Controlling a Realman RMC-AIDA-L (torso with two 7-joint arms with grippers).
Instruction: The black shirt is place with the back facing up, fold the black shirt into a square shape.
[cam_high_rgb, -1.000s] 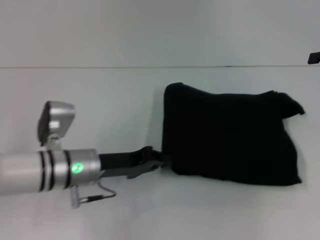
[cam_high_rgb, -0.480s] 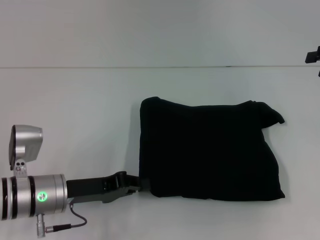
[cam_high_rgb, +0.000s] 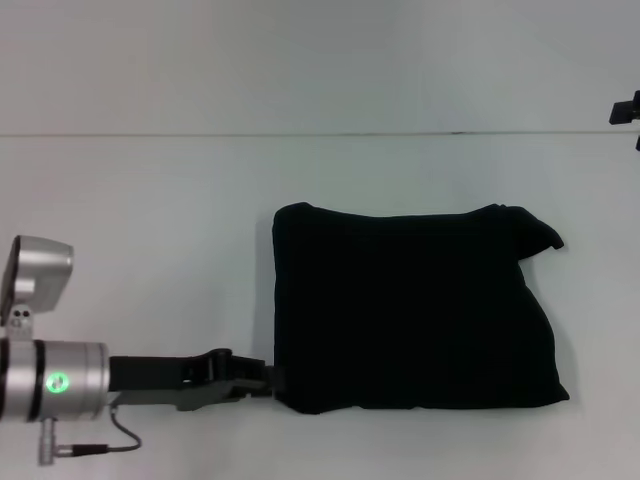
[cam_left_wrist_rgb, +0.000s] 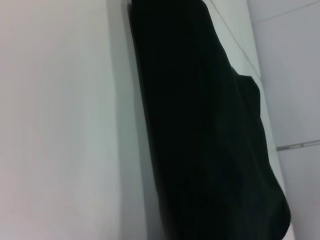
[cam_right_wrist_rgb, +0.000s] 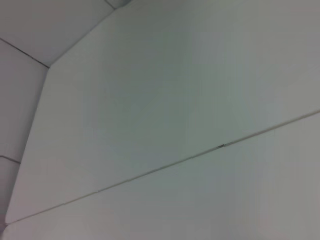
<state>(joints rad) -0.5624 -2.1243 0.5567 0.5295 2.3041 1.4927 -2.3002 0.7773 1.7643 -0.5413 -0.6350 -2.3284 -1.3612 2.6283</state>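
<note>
**Left gripper lets go of the folded shirt's near corner**

The left gripper (cam_high_rgb: 272, 379) lies low over the table (cam_high_rgb: 150, 220), its fingers opening at the near left corner of the black shirt (cam_high_rgb: 410, 310). From there the shirt spreads to the right as a folded, roughly rectangular bundle lying flat on the white surface, its left edge fairly straight and its far right corner bunched into a small lump. The right gripper (cam_high_rgb: 625, 110) is only a dark sliver at the far right edge, well apart from the cloth; whether it is open or closed cannot be told.

The risk, as I judge it, is that a finger catching the corner drags the layers unevenly, so the stack skews or the top layer slides off.
</note>
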